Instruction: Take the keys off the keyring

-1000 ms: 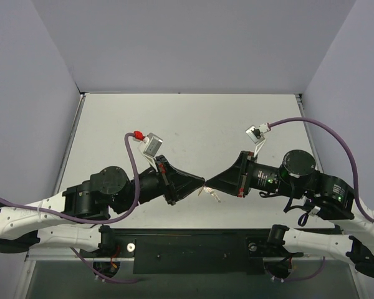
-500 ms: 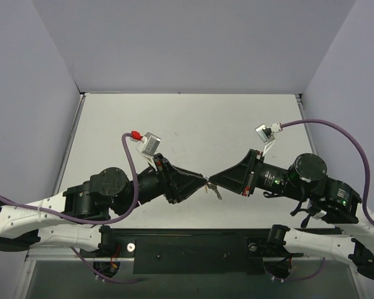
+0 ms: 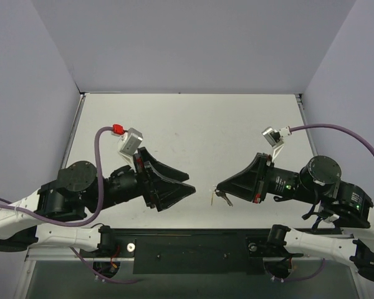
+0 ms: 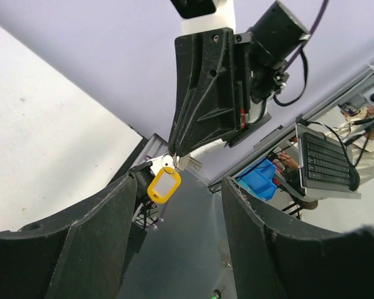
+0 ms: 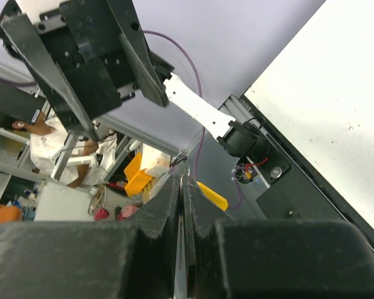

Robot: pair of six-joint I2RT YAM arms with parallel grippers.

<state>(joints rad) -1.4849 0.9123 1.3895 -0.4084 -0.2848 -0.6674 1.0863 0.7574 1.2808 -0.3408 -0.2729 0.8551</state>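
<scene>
My right gripper [image 3: 217,186] is shut, and a thin metal edge shows between its fingertips [image 5: 182,182]. From that tip hang the yellow keyring [image 4: 164,185] with its pale window and a small silver key [image 4: 188,163]. The top view shows them as a small cluster [image 3: 220,197] high above the table, and the right wrist view shows the keyring [image 5: 213,195] beside the fingers. My left gripper [image 3: 191,182] stands open and holds nothing, a short gap to the left of the right one. In the left wrist view its dark fingers [image 4: 93,240] frame the hanging keyring from a distance.
The white table [image 3: 193,131] is walled at the back and both sides. A black base rail [image 3: 193,249] runs along the near edge under both grippers. Purple cables [image 3: 336,131] arc over each arm.
The two grippers met tip to tip a second ago. The left one has opened and drawn back to the left. The right one has moved right, with the keyring and key still hanging from it.
</scene>
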